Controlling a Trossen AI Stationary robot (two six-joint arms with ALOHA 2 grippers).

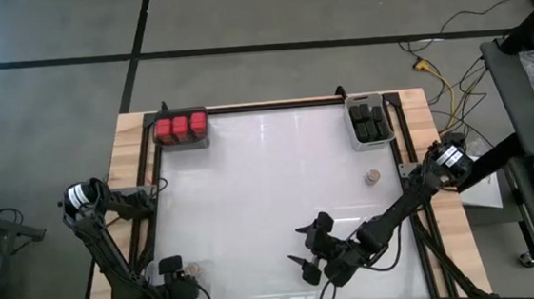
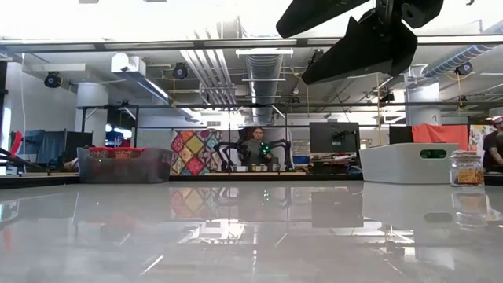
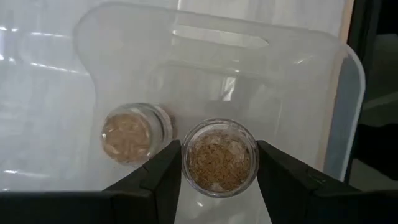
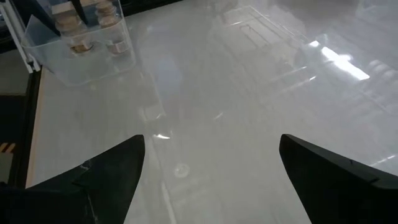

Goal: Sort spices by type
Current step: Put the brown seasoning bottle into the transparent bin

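Observation:
Three red blocky spice containers (image 1: 180, 128) sit in a bin at the far left corner. Black ones (image 1: 370, 122) fill a grey bin (image 2: 409, 163) at the far right. One round tan-topped jar (image 1: 371, 176) (image 2: 467, 167) stands alone on the table near the right edge. My left gripper (image 3: 219, 180) is over a clear bin (image 3: 339, 93) at the near left corner, shut on a tan-topped jar (image 3: 219, 158). A second jar (image 3: 130, 134) stands beside it in the bin. My right gripper (image 1: 305, 247) (image 4: 211, 168) hovers open above the near middle of the table. My left gripper pinches the round jar between its two fingers, one finger (image 3: 165, 177) on each side of the glass wall (image 3: 186, 163) just below the rim. The fingers come from above, pointing down into the clear bin. Whether the jar stands on the bin's floor, I cannot tell.
The white table top (image 1: 271, 197) is bare between the bins. The clear bin (image 4: 81, 56) shows in the right wrist view with both jars inside. Beyond the far edge lie desks, monitors and a seated person (image 2: 255, 145).

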